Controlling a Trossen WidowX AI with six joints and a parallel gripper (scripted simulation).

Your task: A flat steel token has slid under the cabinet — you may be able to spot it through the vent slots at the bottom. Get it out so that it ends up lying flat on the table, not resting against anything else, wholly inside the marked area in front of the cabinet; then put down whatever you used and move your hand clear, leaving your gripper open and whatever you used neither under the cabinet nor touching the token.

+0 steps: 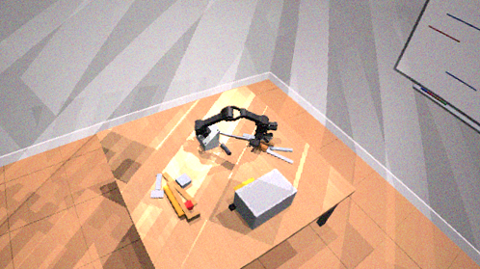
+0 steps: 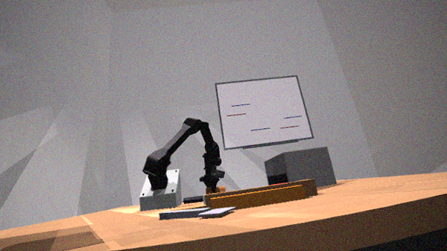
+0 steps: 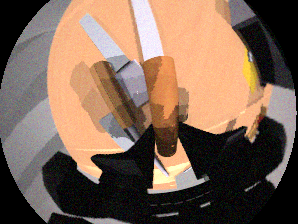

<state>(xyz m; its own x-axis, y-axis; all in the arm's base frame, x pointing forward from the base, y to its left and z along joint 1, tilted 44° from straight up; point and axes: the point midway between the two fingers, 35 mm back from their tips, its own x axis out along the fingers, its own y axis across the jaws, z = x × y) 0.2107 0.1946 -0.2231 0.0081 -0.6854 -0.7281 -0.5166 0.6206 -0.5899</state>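
Observation:
My gripper is shut on the orange-brown handle of a tool with a flat grey blade. It holds the tool low over the table, at the far side near the arm's base. The grey cabinet stands well away from the gripper, toward the table's right edge. A yellow strip shows at the cabinet's foot. The steel token is hidden in every view.
A second grey strip lies beside the held tool. A dark short cylinder lies near the base. A wooden slat, a red cube, a grey block and a grey T-shaped piece lie left of the cabinet.

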